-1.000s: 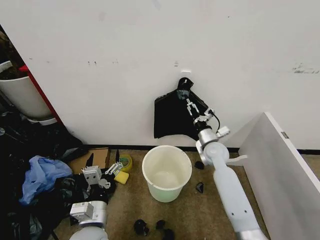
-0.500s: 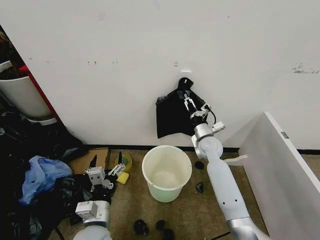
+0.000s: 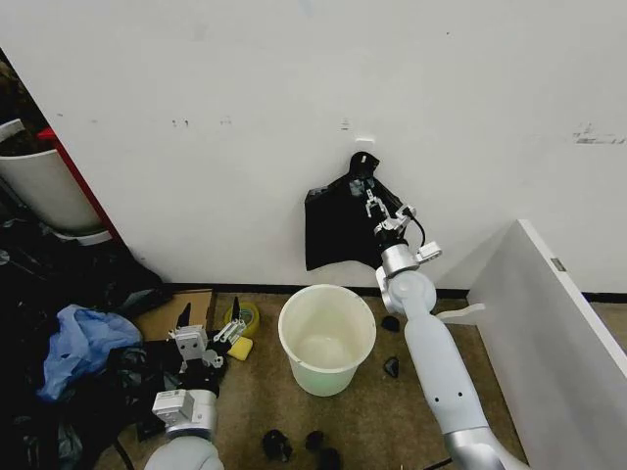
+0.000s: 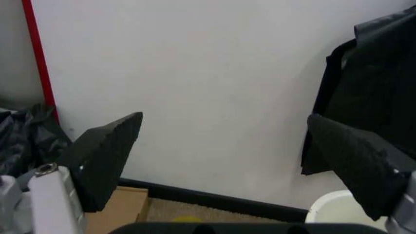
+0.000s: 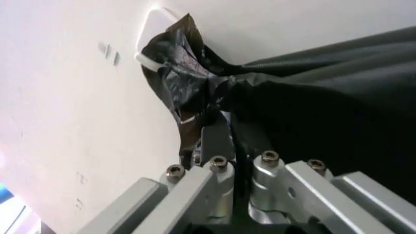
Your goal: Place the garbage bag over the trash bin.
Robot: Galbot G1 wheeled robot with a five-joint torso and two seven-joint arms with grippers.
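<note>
The trash bin [image 3: 327, 377], a round cream-white bucket, stands open on the floor by the wall; its rim also shows in the left wrist view [image 4: 324, 210]. Above the bin the garbage bag, a flat black fan-shaped bundle [image 3: 335, 233] [image 5: 325, 97] [image 4: 380, 83], hangs by its knotted top from a white wall hook [image 5: 153, 19]. My right gripper [image 3: 370, 198] [image 5: 224, 130] reaches up to just below the knot, shut on a fold of the bundle. My left gripper [image 3: 209, 313] [image 4: 224, 119] is low at the left, open and holding nothing.
A white board [image 3: 549, 333] leans at the right. Dark bags, blue cloth [image 3: 83, 343], flat cardboard [image 3: 176, 311] and a yellow tape roll [image 3: 245, 318] crowd the floor at the left. A larger white tub [image 3: 44, 191] sits far left. Small black scraps [image 3: 294, 446] lie before the bin.
My right gripper has closed on the bundle, and the bundle has shifted slightly against the wall. My left gripper has sunk a little.
</note>
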